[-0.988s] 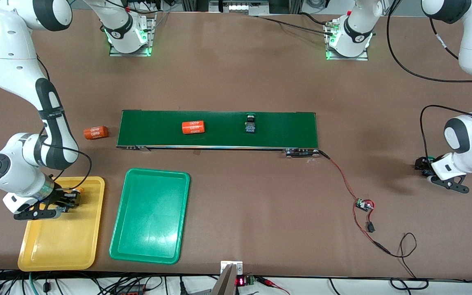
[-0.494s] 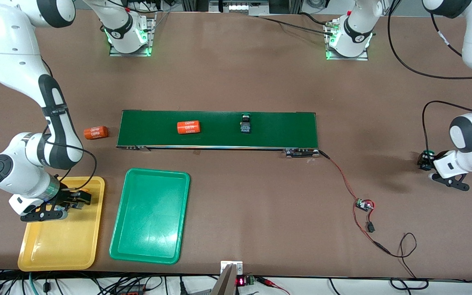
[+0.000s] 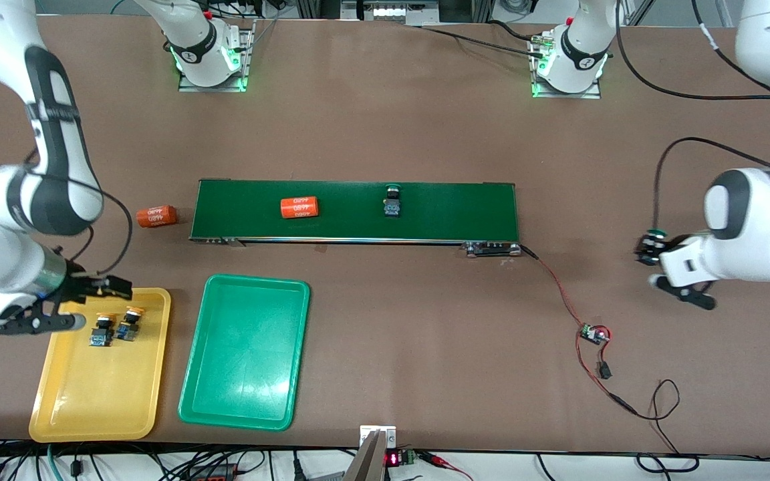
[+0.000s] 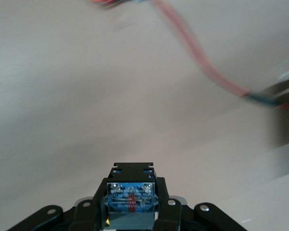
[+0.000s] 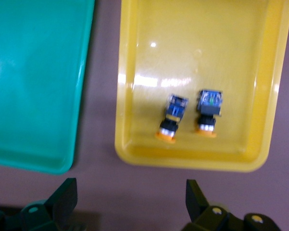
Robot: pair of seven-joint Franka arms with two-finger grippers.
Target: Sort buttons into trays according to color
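The right claw [image 3: 101, 288] hangs with its fingers spread wide and nothing between them, over the edge of the yellow tray [image 3: 64, 407] that lies farther from the front camera. Just below it in that tray rest two yellow-capped buttons, one [image 3: 99, 331] beside the other [image 3: 129, 323], both lying on their sides with caps pointing toward the conveyor; in the right wrist view the pair [image 5: 172, 118] [image 5: 208, 111] sits close to the tray's rim, side by side and apart from each other. The green tray [image 3: 244, 401] lies just beside the yellow tray, toward the left arm's end of the surface, with nothing in it. The left claw [image 3: 652, 257] is up over bare brown surface [image 3: 392, 120] at the left arm's end, well apart from both trays, its fingers pressed together on a green-capped button [image 3: 651, 244]; the left wrist view shows that button's blue base [image 4: 130, 204] pinched between the black fingers. A second green-capped button [image 3: 392, 201] lies on the dark green conveyor belt [image 3: 465, 210], between the two claws. An orange cylinder [image 3: 299, 207] lies on the belt nearer the right claw, and another orange cylinder [image 3: 156, 215] rests on the surface just off the belt's end, above the right claw in the front view. A red wire [image 3: 559, 294] runs from the belt's other end to a small circuit board [image 3: 593, 333] near the left claw.
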